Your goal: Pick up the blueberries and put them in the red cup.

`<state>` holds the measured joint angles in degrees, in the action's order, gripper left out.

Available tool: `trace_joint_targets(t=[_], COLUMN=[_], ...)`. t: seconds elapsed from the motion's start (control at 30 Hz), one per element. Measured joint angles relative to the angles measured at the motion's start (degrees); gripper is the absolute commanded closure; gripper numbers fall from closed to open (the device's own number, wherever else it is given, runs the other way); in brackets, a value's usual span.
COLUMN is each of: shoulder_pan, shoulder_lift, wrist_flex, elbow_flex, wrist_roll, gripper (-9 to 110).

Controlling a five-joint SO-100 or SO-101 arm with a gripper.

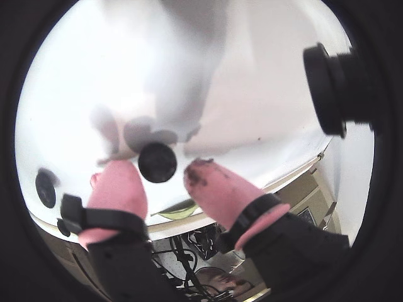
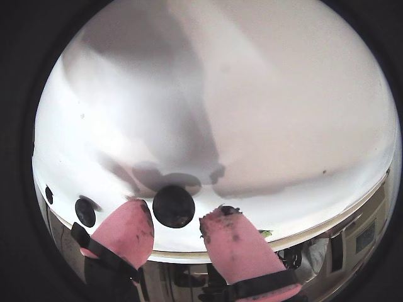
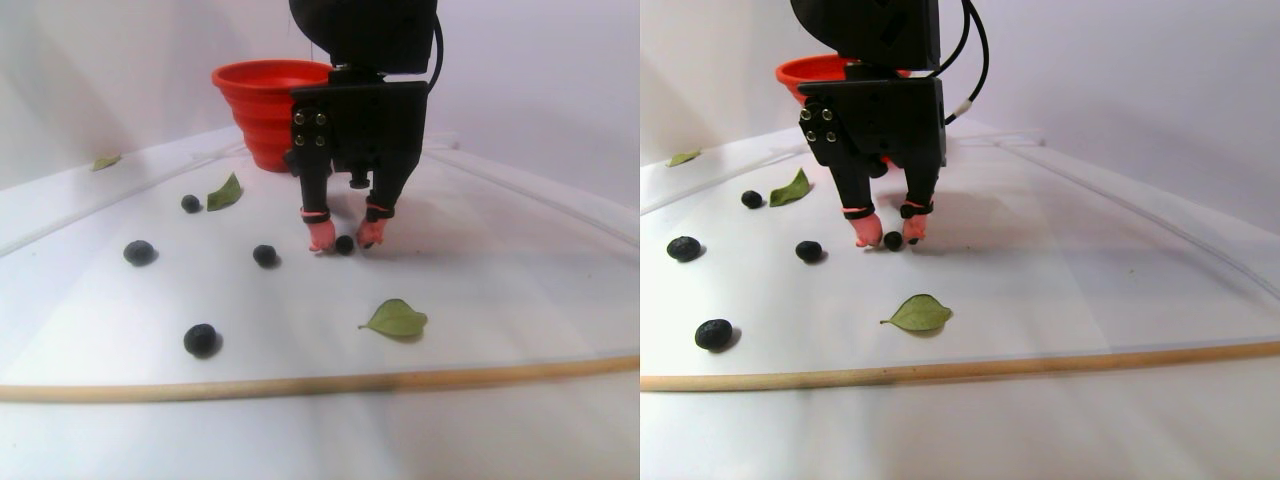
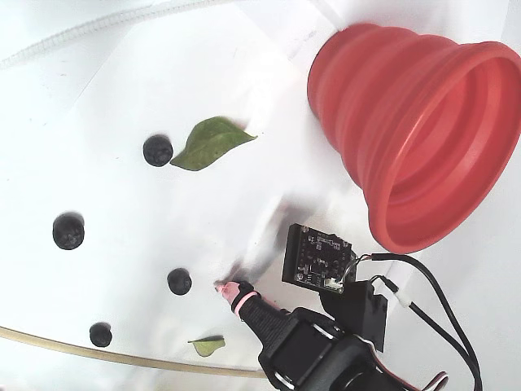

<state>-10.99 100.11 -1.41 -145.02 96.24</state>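
Right up close in both wrist views, the gripper (image 2: 176, 220) is down at the white table (image 2: 283, 126), its two pink-capped fingers (image 1: 116, 189) parted, and a blueberry (image 2: 173, 206) sits in the gap between them. The jaws are apart; the left pad looks to be just beside the berry, the right pad a little off it, and neither pad visibly presses on it. The right pad carries dark smudges at its tip. Black bands ring both pink caps.

In the stereo pair view, the fingertips reach the table on either side of that same berry. To its left lie four more blueberries: one just beside the gripper (image 3: 265, 255), one farther left (image 3: 139, 252), one toward the near edge (image 3: 200, 339), one farther back (image 3: 190, 203) next to a green leaf (image 3: 224, 192). Another leaf (image 3: 397, 318) lies nearer the camera, close to the wooden strip (image 3: 300, 382) along the table's front edge.

Farthest back stands the red cup (image 3: 262, 110), upright on the table behind the arm, well apart from the berries. The fixed view shows its ribbed wall and wide rim.

A small circuit board (image 4: 317, 255) on the arm carries print too small to read. No brand or label is legible anywhere.
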Motion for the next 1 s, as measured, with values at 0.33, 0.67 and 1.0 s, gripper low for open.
trace_joint_targets(t=[0.33,0.67,1.0], shoulder_pan=[0.00,0.00,0.00], shoulder_lift=[-1.93,-2.37,-2.11], wrist_flex=[1.85,2.20,2.02], elbow_flex=[0.09,0.09,0.09], wrist_roll=[0.00,-0.62,-0.62], gripper=[89,91,92])
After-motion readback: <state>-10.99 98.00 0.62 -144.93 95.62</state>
